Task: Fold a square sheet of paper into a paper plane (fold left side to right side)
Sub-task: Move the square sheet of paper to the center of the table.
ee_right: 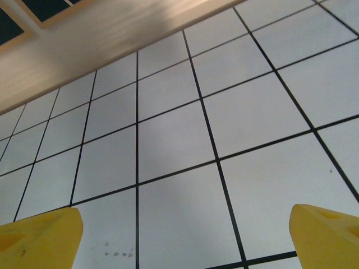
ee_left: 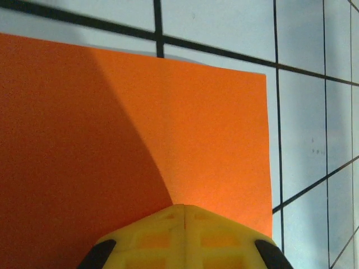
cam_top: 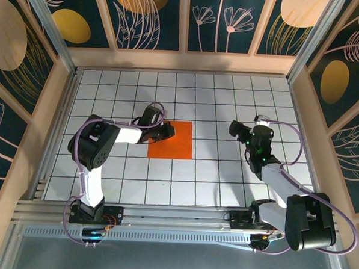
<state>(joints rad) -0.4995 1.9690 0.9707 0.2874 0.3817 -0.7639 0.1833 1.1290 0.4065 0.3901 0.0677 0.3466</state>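
Note:
The square sheet of paper (cam_top: pixel 178 143) is bright orange and lies flat on the grid table, near its middle. My left gripper (cam_top: pixel 169 131) is over the sheet's upper left part. In the left wrist view its yellow fingers (ee_left: pixel 168 235) meet at one seam, so the gripper (ee_left: pixel 185 208) is shut, with the tips low over the orange paper (ee_left: pixel 213 129). No paper shows between the fingers. My right gripper (cam_top: pixel 237 126) hangs over bare tiles about two tiles right of the sheet. It (ee_right: pixel 185 241) is wide open with nothing between its yellow fingertips (ee_right: pixel 39 241).
A wooden rim (cam_top: pixel 183 61) borders the white grid table (cam_top: pixel 230 89) at the back, and side walls (cam_top: pixel 54 116) close it in. An aluminium rail (cam_top: pixel 175 218) runs along the near edge, carrying both arm bases. Bare tiles surround the sheet.

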